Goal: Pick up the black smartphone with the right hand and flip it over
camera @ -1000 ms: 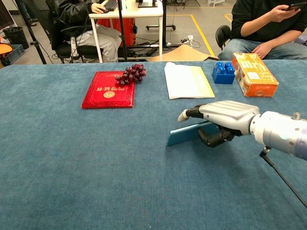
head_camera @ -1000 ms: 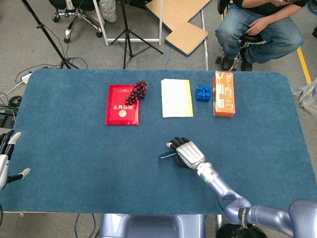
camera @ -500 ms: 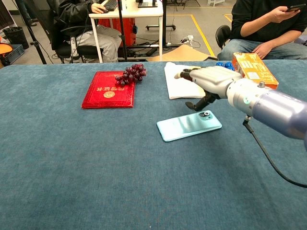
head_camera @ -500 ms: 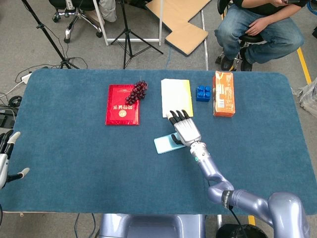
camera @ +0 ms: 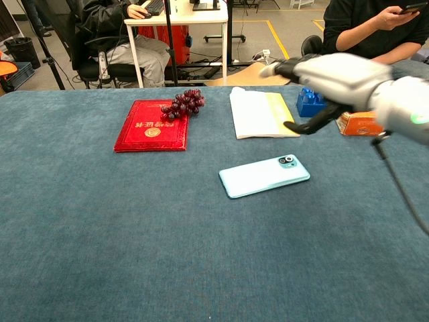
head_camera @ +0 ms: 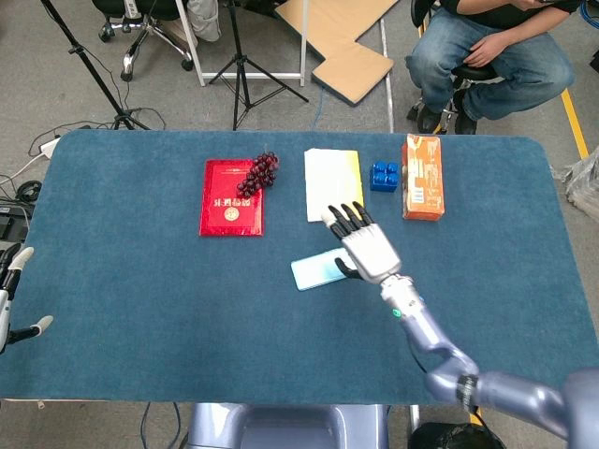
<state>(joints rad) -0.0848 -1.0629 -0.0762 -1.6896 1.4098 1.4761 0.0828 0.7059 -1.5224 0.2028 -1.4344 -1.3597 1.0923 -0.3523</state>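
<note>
The smartphone [camera: 264, 176] lies flat near the middle of the blue carpeted tabletop [head_camera: 140, 281] with its pale mint-green back and camera cluster facing up, its long axis running roughly left to right and slightly tilted; it touches nothing else. The right hand [camera: 333, 75], silver-shelled with dark fingers [head_camera: 345, 219], is raised above the tabletop beyond and to the right of the phone, holding nothing, with its fingers spread apart and the thumb pointing down toward the surface; in the chest view it is motion-blurred. In the head view this hand overlaps the phone's right end, but the chest view shows it clear of the phone, in the air. The left hand [head_camera: 11, 297] shows only at the left edge of the head view, off the tabletop's near left corner, with its white-tipped fingers apart and empty. Along the far side stand, from left to right, a flat red booklet with gold lettering [head_camera: 230, 197], a bunch of dark purple grapes [head_camera: 259, 173] resting on its far right corner, a white and yellow paper pad [head_camera: 334, 184], a blue toy brick block [head_camera: 383, 176], and an orange cardboard box [head_camera: 422, 177] lying flat just beside the block. No open container is on the surface. Wide bare carpet extends to the near edge and to both sides of the phone.
</note>
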